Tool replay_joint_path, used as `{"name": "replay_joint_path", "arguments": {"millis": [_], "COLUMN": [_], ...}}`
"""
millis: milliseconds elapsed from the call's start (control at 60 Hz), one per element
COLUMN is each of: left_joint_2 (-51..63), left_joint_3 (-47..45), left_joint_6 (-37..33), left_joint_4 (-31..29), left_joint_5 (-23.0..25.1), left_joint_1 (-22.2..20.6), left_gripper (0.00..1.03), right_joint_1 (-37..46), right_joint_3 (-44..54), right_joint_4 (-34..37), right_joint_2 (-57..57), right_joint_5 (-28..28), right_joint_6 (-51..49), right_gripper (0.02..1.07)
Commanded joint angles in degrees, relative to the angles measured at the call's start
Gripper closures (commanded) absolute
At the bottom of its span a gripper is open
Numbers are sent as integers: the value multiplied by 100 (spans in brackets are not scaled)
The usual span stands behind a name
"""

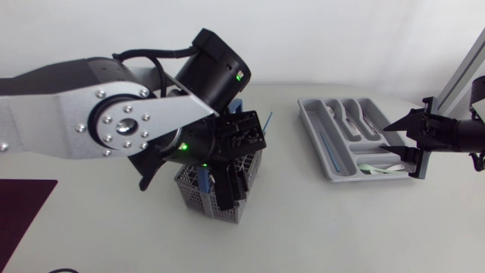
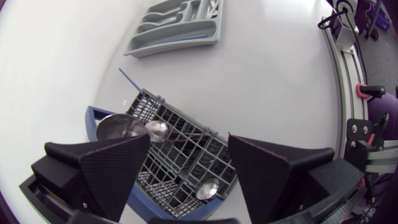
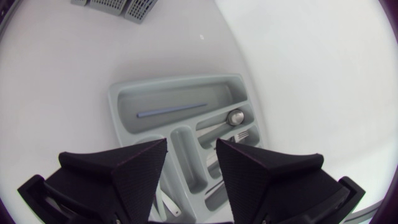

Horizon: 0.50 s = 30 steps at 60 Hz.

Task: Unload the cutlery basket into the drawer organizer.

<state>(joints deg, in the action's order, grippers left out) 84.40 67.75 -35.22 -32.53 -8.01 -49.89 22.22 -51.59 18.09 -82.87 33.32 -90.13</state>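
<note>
The left pincer [image 2: 196, 183], spread, hangs over a grey mesh cutlery basket [image 2: 186, 146]; the right pincer [image 3: 191, 171], spread, over a grey plastic drawer organizer [image 3: 186, 96]. Only the left wrist view shows steel spoons [image 2: 157, 129] in the basket.

Table [image 1: 364, 227]: white, matte, plain top; it fills most of the head view
Far edge: pale, running in a gentle curve behind the work area
Mat [image 1: 19, 212]: dark maroon, lying flat at the table's near left corner, partly cut off from view
Light: soft and even, only faint shadows on the tabletop
</note>
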Motion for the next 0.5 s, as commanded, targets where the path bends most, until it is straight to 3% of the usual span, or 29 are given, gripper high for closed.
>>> {"name": "replay_joint_path", "arguments": {"millis": [0,133,267,383,483], "left_joint_2": [-143,-328,-574,-644,-776], "left_joint_3": [-130,-165,-464,-860,-1150], "left_joint_6": [-310,-793,-1883,-2736,-3280], "left_joint_4": [-51,-104,-104,-34,45], "left_joint_5": [-113,-298,-790,-1220,-1493], "left_joint_1": [-65,-197,-513,-592,-654], "left_gripper": [6,6,6,6,6], "right_joint_1": [-165,-499,-868,-1079,-1229], "right_joint_3": [440,1195,1828,2206,2391], "right_joint_4": [160,99,-60,-77,-77], "right_joint_2": [307,931,1563,1985,2258], "right_joint_5": [210,553,728,860,957], "right_joint_6": [602,1120,1604,1841,2034], "right_gripper": [42,41,37,18,18]}}
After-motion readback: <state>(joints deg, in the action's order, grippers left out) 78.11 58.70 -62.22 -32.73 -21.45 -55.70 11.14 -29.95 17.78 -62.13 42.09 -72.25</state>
